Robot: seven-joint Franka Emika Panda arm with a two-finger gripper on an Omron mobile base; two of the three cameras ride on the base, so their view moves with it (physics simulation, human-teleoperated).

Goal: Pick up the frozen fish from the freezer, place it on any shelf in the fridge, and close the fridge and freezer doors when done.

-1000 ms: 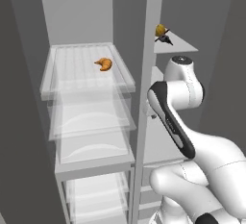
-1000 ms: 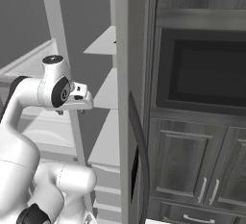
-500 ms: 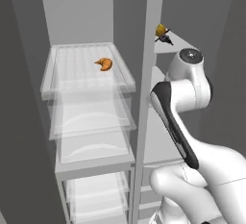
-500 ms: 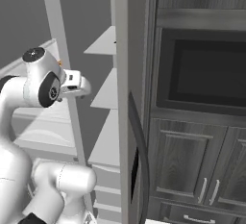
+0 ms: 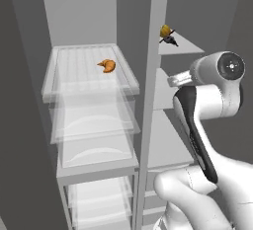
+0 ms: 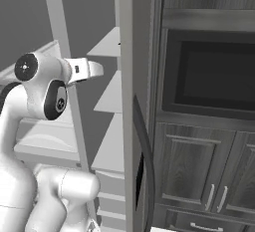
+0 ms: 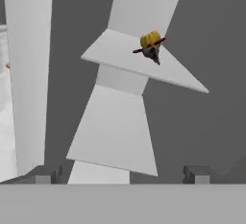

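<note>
The raised arm holds its hand [image 7: 120,174] level, fingers spread, holding nothing.

Arm [image 5: 212,125]: glossy white shell, fat rounded links, smooth bulbous casings lower down. Elbow joint is a white drum with a dark round end cap [image 5: 231,65], small lighter dot pattern on the cap face. Black curved stripe [image 5: 193,130] runs down the side of the forearm link. In the right base view a dark oval inset [image 6: 54,100] sits on the link below the cap; the wrist section [image 6: 82,69] is white with one small dark mark. Gripper fingertips [image 7: 48,174]: small, blocky, dark grey.
</note>
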